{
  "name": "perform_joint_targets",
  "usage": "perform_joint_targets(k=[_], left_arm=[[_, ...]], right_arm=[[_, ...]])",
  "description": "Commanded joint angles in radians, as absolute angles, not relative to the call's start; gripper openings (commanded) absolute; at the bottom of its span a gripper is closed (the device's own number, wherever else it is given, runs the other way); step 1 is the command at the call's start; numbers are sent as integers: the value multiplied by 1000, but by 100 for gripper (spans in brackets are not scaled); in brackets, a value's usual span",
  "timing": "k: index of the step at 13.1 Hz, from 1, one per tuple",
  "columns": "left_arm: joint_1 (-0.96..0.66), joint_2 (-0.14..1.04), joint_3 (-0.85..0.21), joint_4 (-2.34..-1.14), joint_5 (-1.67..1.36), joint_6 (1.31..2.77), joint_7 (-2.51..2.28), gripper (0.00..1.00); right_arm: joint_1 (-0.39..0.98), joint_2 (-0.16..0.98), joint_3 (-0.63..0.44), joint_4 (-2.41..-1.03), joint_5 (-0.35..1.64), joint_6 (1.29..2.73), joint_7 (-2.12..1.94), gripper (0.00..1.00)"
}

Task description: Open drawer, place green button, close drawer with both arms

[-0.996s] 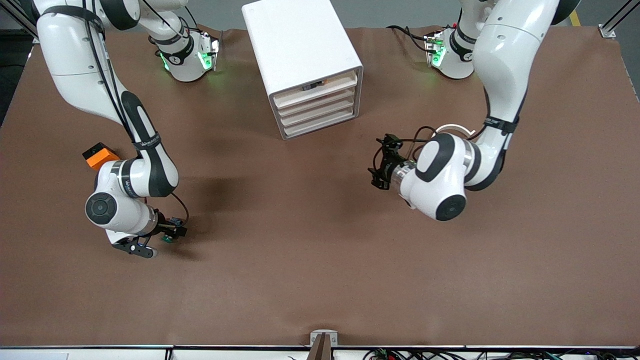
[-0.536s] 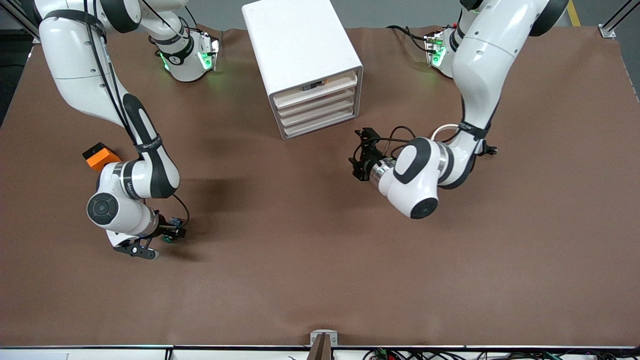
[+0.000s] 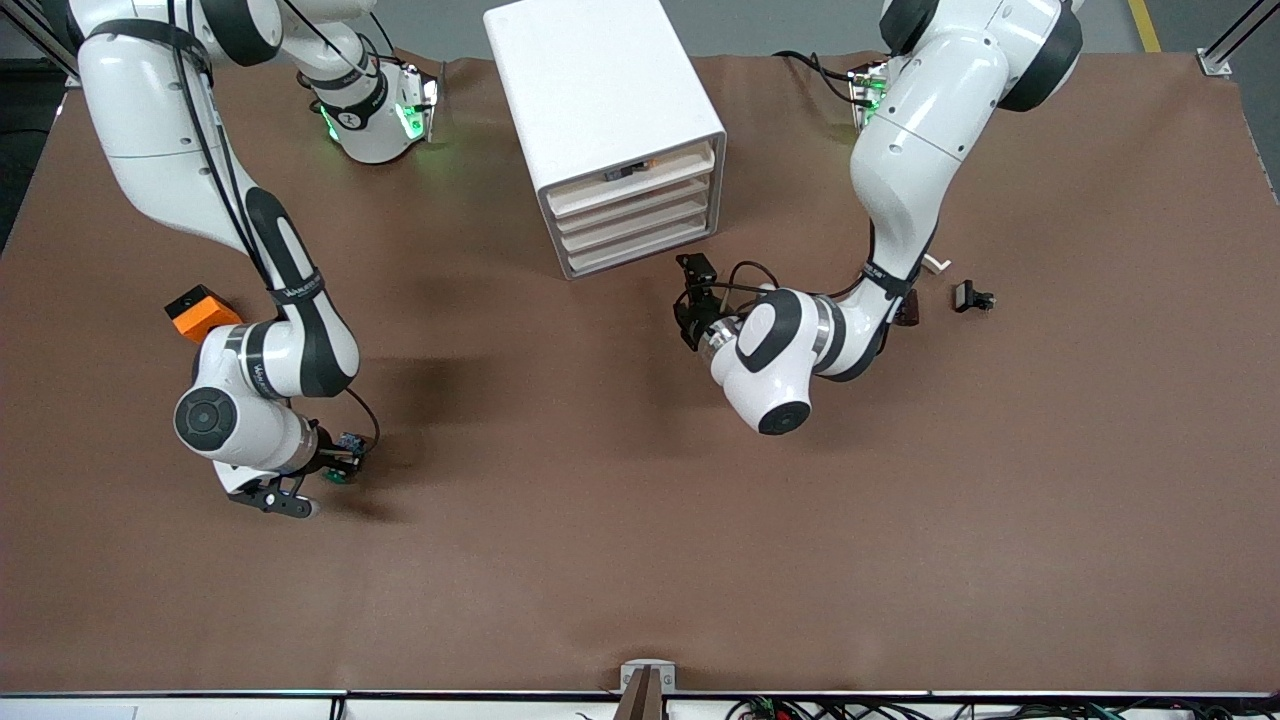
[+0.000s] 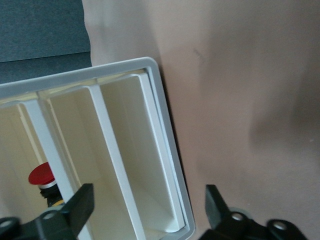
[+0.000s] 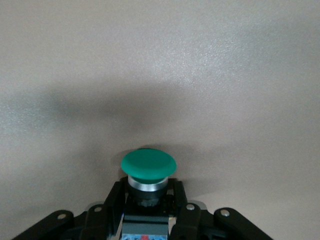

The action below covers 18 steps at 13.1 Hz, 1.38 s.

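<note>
The white cabinet stands at the robots' edge of the table, its four drawer fronts shut; the drawer is third from the top. My left gripper hovers open just in front of the cabinet's lower corner at the left arm's end. In the left wrist view its gripper has nothing between the fingers, and the cabinet's frame fills the space ahead. The green-capped button sits between the fingers of my right gripper, which is shut on its dark body low over the table, with the button at the right gripper.
An orange-and-black cube lies beside the right arm's elbow. Small black clips lie toward the left arm's end, with a white arc mostly hidden by the arm. A red-capped part shows inside the cabinet.
My right gripper has shut on the button where it lay. The left arm has swung from mid-table toward the cabinet's front, uncovering the clips, with its gripper staying open.
</note>
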State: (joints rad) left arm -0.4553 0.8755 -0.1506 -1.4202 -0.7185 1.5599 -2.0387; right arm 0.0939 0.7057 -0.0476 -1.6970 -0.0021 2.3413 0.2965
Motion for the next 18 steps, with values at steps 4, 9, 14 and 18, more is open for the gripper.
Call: perform_joint_targets(k=[4,9,14,18], left_arm=[[-489,897,-147,-1396,-788,1500,-2046,72],[-531,925,-147,-1397,-827,1500,-2005,61],[-584,959,-149,-1397,-861,1499,-2005,60],[-606,959,-149,-1401,-877,1476,-2006,49]], right_arm=[[97,655,-41,-1684,3,2235,256,21],[112,542,-40,-1657,3,2059,201,21],[214,471,-41,-1651,2,2016,202,21],[313,469,-40,-1635,2,2016,193,22]])
